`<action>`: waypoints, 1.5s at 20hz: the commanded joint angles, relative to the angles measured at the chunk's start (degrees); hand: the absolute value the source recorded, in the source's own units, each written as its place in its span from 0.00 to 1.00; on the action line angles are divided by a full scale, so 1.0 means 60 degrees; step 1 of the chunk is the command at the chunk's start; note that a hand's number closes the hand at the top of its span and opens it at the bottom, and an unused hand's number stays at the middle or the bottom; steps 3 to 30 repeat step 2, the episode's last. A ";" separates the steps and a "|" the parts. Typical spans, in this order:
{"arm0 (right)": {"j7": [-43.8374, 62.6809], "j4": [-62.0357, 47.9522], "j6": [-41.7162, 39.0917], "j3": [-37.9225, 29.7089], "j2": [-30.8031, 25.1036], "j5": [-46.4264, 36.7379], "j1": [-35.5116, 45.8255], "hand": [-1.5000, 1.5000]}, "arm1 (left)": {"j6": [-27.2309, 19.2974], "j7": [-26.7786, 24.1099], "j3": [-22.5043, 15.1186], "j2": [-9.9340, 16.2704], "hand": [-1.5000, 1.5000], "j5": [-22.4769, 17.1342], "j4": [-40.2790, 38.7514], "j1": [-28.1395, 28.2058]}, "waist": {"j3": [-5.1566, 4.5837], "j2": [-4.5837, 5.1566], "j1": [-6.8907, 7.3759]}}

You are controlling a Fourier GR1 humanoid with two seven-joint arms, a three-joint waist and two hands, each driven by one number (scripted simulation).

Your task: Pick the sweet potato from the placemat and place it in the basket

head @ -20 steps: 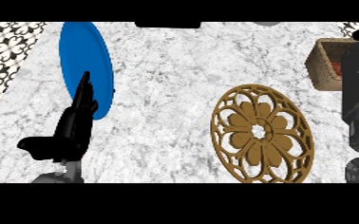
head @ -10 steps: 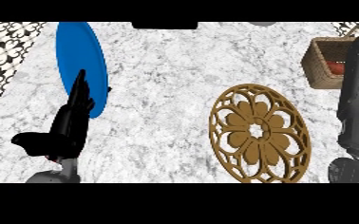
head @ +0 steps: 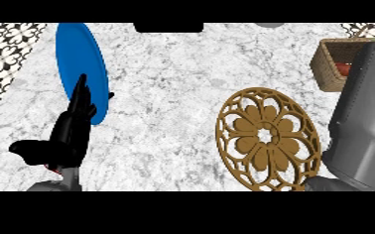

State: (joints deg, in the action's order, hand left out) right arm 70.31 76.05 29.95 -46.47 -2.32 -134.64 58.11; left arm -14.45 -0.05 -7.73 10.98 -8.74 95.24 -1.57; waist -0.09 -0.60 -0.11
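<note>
Head view, white marble counter (head: 190, 74). Item: round brown openwork placemat (head: 268, 139), lower right, nothing lying on it. Item: square woven wicker basket (head: 331, 64), right edge, partly covered by the grey right forearm (head: 359, 124); a reddish piece, apparently the sweet potato (head: 343, 68), shows inside it. Right hand hidden, state cannot be told. Item: blue oval plate (head: 82, 64), upper left. Left hand (head: 70, 129), black, fingers straight and relaxed, overlapping the plate's lower edge, holding nothing.

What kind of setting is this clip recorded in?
Most likely a kitchen counter: a white marble worktop carries a blue plate, a brown openwork placemat and a wicker basket with something reddish inside. Patterned tiling shows at the far corners.
</note>
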 commanded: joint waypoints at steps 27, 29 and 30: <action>0.0973 0.2005 -0.1406 0.1485 0.0372 0.0622 -0.0623 0.00 | 0.0245 -0.0360 0.0254 0.0009 0.50 -0.0165 -0.0299 0.0047 | 0.0001 0.0001 -0.0004; 0.0973 0.2005 -0.1406 0.1485 0.0372 0.0622 -0.0623 0.00 | 0.0245 -0.0360 0.0254 0.0009 0.50 -0.0165 -0.0299 0.0047 | 0.0001 0.0001 -0.0004; 0.0973 0.2005 -0.1406 0.1485 0.0372 0.0622 -0.0623 0.00 | 0.0245 -0.0360 0.0254 0.0009 0.50 -0.0165 -0.0299 0.0047 | 0.0001 0.0001 -0.0004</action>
